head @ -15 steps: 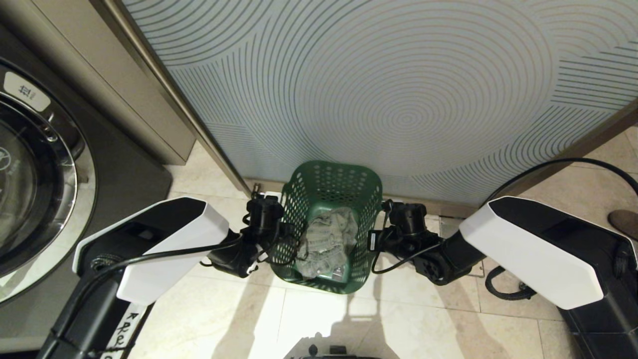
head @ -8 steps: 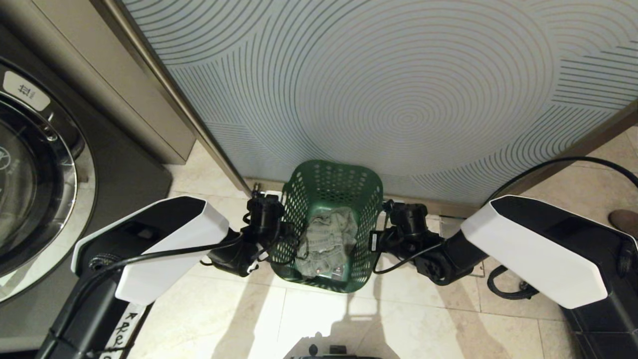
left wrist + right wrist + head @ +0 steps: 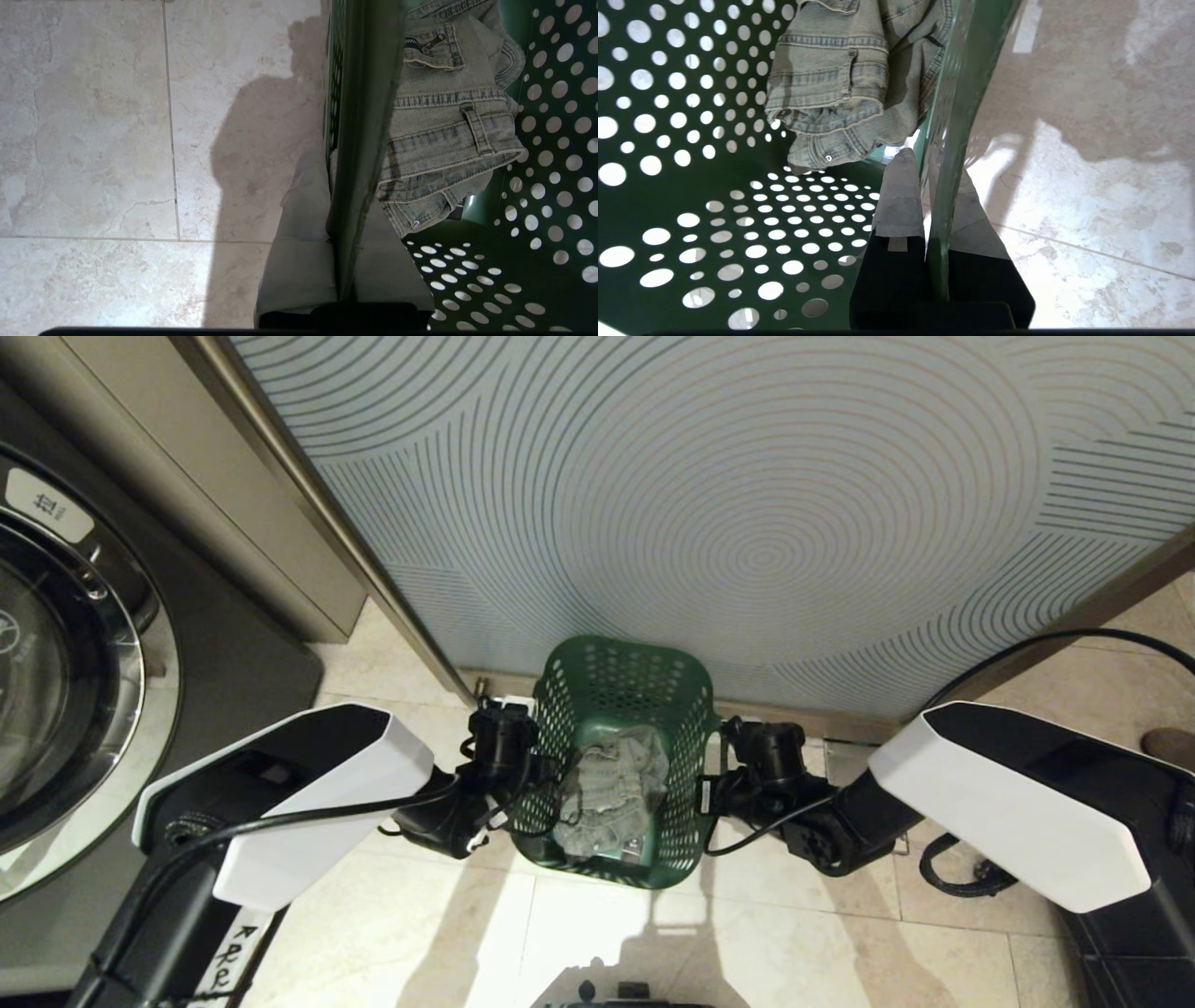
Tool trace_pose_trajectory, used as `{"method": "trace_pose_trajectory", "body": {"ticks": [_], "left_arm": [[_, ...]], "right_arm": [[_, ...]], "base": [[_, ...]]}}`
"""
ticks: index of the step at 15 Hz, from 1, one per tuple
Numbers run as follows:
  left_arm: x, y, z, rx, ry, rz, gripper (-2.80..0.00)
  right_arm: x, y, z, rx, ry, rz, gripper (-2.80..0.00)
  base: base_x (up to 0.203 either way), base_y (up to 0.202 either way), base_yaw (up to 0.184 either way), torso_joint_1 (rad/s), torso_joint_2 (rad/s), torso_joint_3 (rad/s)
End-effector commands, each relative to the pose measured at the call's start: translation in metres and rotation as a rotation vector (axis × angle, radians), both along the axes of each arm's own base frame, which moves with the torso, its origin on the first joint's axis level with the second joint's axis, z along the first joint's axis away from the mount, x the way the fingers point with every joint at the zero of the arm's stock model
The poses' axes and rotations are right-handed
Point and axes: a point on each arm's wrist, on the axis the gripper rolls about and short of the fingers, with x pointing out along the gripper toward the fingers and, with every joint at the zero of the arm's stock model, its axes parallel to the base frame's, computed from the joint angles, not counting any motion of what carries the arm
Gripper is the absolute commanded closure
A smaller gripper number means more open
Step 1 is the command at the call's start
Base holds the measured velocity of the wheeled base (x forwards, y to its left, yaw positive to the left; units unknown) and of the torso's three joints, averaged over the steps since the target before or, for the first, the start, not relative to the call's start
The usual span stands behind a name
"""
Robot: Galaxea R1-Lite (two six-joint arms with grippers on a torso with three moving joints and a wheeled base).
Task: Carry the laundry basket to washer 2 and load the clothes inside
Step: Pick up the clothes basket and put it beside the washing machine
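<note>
The dark green laundry basket (image 3: pixel 624 651) stands between my two arms on the tiled floor, close to the patterned wall. The clothes (image 3: pixel 611 791), pale faded denim, lie at its bottom. My left gripper (image 3: pixel 528 777) is shut on the basket's left wall, one finger inside and one outside (image 3: pixel 346 186). My right gripper (image 3: pixel 707 786) is shut on the right wall in the same way (image 3: pixel 936 175). Both wrist views show the denim (image 3: pixel 448 126) (image 3: pixel 836 84) and the holed walls (image 3: pixel 542 186) (image 3: pixel 691 140). A dark grey washer (image 3: pixel 224 653) with a chrome-rimmed door stands at the left; its label's numeral is unreadable.
A wall panel with a ring pattern (image 3: pixel 766 523) rises right behind the basket. A beige cabinet (image 3: pixel 187 476) fills the corner beside the washer. A black cable (image 3: pixel 943 877) lies on the tiles at the right, and a brown shoe (image 3: pixel 1169 747) shows at the far right edge.
Both wrists and the basket have edged slightly to the right in the head view. Nothing else differs visibly.
</note>
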Motion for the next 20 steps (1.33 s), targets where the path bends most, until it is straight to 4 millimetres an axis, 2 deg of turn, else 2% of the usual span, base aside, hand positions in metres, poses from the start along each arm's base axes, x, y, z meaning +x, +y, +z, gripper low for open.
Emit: {"method": "trace_pose_trajectory", "body": {"ticks": [1,5,11,16,20], "left_arm": [[-0.002,0.0,0.0,0.002,0.003,-0.001,0.0],[-0.006,-0.001,0.018,-0.01,-0.022,-0.006,0.0],[-0.025,0.001,0.035,-0.007,-0.015,-0.02,0.0],[-0.031,0.004,0.042,-0.007,-0.02,-0.01,0.0],[-0.043,0.009,0.05,-0.02,-0.012,-0.001,0.0]], "right_arm": [[0.0,0.0,0.003,0.006,-0.011,0.0,0.0],[-0.004,-0.001,0.023,0.016,-0.041,-0.002,0.0],[-0.015,-0.006,0.042,0.012,-0.057,-0.012,0.0],[-0.029,-0.011,0.06,0.016,-0.069,-0.01,0.0],[-0.041,-0.006,0.071,0.022,-0.077,0.011,0.0]], "base": [[0.0,0.0,0.0,0.0,0.0,0.0],[0.0,0.0,0.0,0.0,0.0,0.0],[0.0,0.0,0.0,0.0,0.0,0.0],[0.0,0.0,0.0,0.0,0.0,0.0],[0.0,0.0,0.0,0.0,0.0,0.0]]}}
